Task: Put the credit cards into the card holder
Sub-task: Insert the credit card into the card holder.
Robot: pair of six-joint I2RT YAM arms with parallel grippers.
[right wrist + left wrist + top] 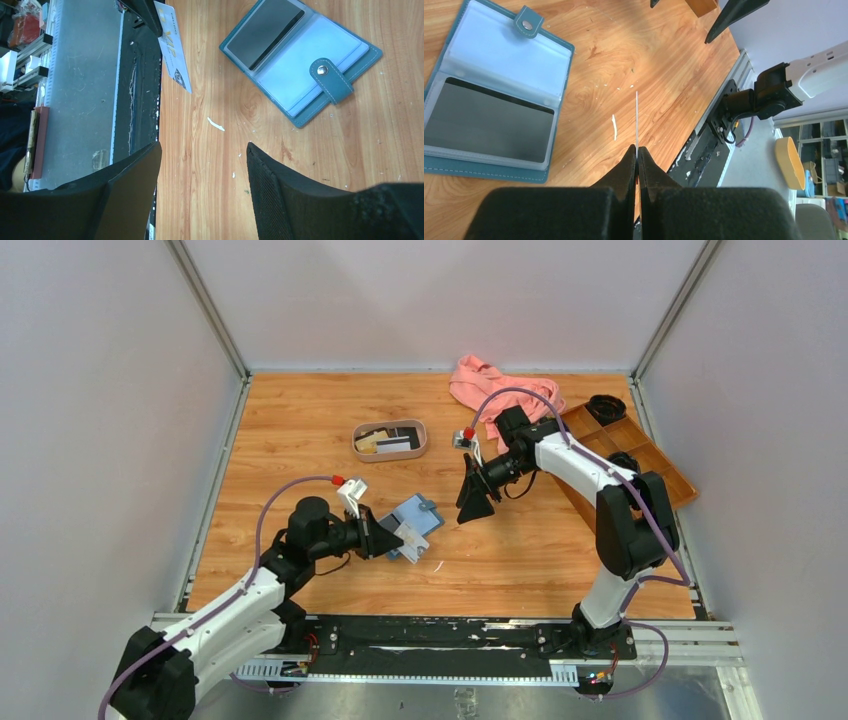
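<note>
- The card holder (310,50) lies open on the surface (210,200) with a black card (262,32) already sleeved. Nothing pins it down, so a pushed card could slide it.
- The left end effector (637,150) is clamped on a white card (175,47) just beside the holder. Gripped by one end, the card may twist or miss the sleeve mouth.
- The right end effector (203,146) hangs nearby, jaws apart and empty.

Here's my left arm (235,605) and right arm (575,462): white shells, black joints, a purple cable (265,510) with a red plug (338,480) on each; my right gripper (204,150) has black wedge fingers (280,195).
</note>
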